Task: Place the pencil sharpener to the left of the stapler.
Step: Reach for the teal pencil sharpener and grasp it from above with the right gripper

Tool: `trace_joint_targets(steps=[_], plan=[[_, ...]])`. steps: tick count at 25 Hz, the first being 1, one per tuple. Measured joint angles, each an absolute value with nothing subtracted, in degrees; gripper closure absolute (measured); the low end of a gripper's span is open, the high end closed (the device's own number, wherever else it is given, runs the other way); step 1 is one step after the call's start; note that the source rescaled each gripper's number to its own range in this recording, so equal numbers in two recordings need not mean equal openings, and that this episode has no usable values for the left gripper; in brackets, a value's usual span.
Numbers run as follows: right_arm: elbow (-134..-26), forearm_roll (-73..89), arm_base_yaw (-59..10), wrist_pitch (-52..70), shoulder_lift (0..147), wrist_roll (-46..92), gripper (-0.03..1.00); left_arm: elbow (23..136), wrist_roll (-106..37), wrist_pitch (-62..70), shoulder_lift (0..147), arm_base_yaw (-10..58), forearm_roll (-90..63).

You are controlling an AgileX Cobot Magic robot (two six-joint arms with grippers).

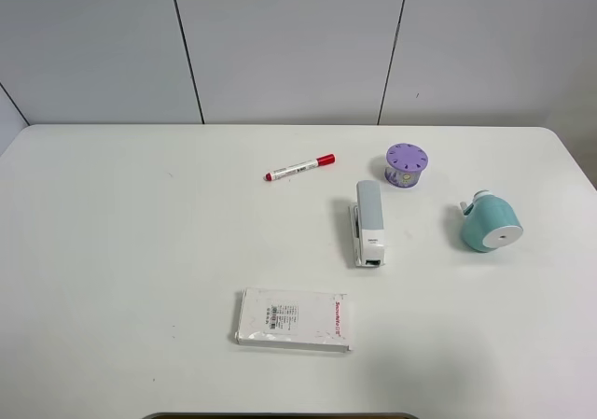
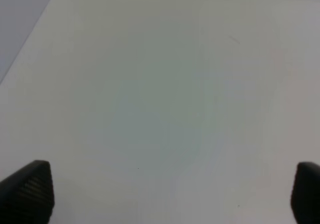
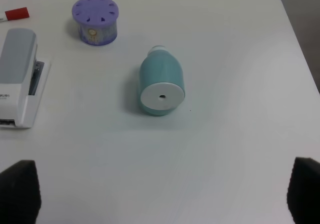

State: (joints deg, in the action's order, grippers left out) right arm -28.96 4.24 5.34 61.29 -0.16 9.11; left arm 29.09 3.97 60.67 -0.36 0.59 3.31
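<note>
The teal pencil sharpener (image 1: 491, 224) lies on its side at the right of the table, its flat white face toward the front; the right wrist view shows the pencil sharpener (image 3: 161, 82) too. To its left lies the white and grey stapler (image 1: 368, 222), also partly seen as the stapler (image 3: 19, 77). My right gripper (image 3: 162, 196) is open, well short of the sharpener, with empty space between its fingers. My left gripper (image 2: 172, 191) is open over bare table. Neither arm shows in the exterior high view.
A purple cylinder with holes (image 1: 407, 164) stands behind the stapler, and a red-capped marker (image 1: 298, 167) lies to its left. A flat white packaged box (image 1: 293, 318) lies near the front. The white table (image 1: 140, 251) ends close to the right of the sharpener.
</note>
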Motion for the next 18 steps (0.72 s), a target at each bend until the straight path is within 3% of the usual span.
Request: trace_joint_targets(steps=[18], plan=[[-30.06,3.15,5.34,61.10,-0.16,4.23,-0.03,29.09,3.97,60.67,-0.36,0.59,3.31]])
